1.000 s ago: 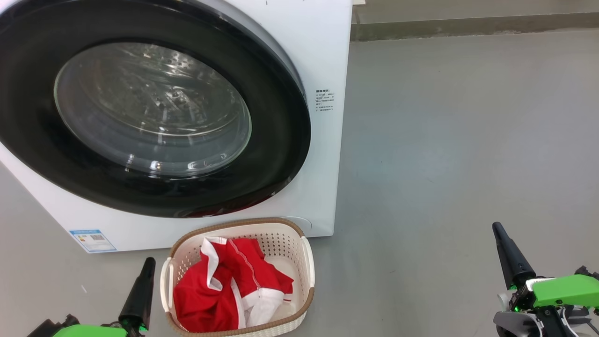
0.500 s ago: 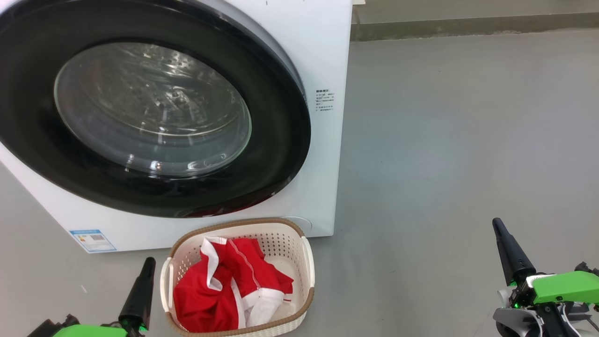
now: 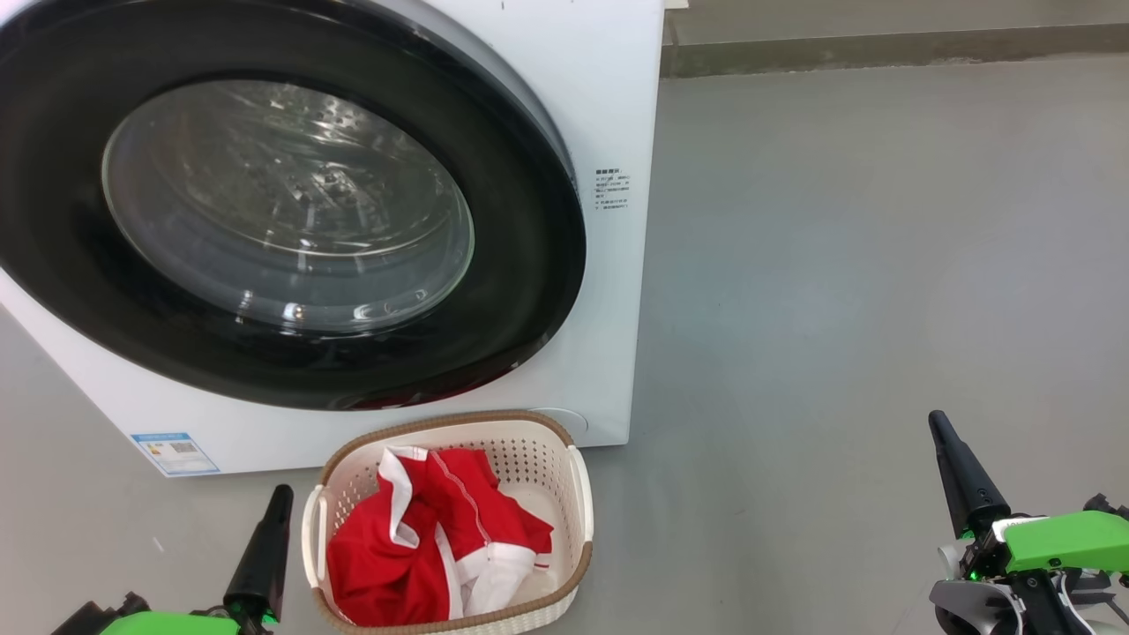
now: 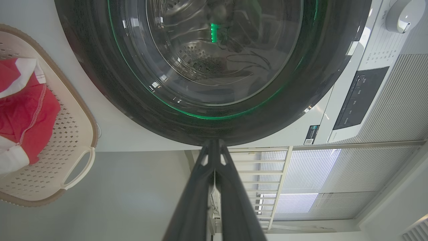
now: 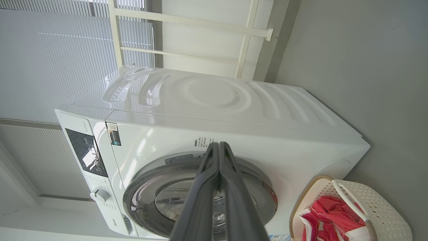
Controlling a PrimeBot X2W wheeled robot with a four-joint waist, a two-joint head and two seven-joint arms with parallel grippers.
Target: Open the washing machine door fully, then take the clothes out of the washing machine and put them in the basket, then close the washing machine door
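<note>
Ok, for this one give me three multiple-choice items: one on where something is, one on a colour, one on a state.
1. How is the washing machine door on the washing machine? A shut; B half open; C fully open.
2. Where are the clothes? A inside the washing machine; B in the basket; C draped over the washing machine door.
3. What colour is the basket's rim? A blue; B black; C brown.

Answers: 1 A, its black rim sits flush on the white front in the head and right wrist views. 2 B, the red fabric sits within the basket's perforated walls. 3 C, a brown woven-look band runs round the cream top edge.
</note>
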